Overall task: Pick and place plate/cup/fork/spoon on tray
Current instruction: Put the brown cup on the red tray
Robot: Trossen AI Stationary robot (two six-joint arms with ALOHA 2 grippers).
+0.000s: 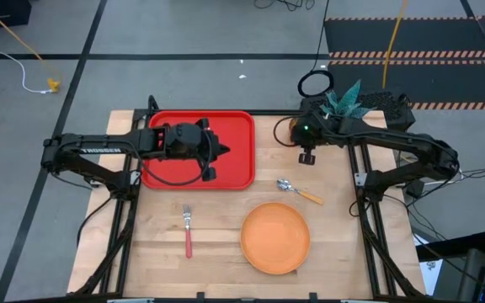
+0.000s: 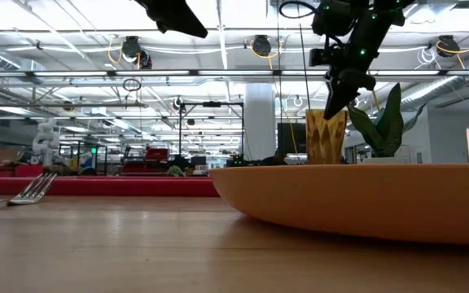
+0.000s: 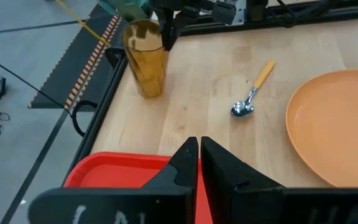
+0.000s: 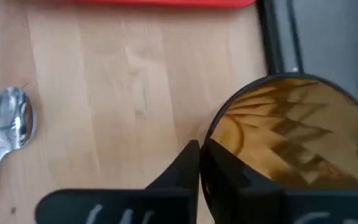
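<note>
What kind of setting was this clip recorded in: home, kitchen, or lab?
Most likely a robotics lab or open workshop, not a home. The wooden table stands on a grey floor with hazard-striped mats, the low view shows exposed ceiling pipes and strip lights, and loose cables lie around.

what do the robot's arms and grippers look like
Both arms are dark, near-black jointed links. The left arm carries white lettering along its side and a black cable looping under its gripper. The right gripper shows a small green light. Fingers are matte black wedges.
</note>
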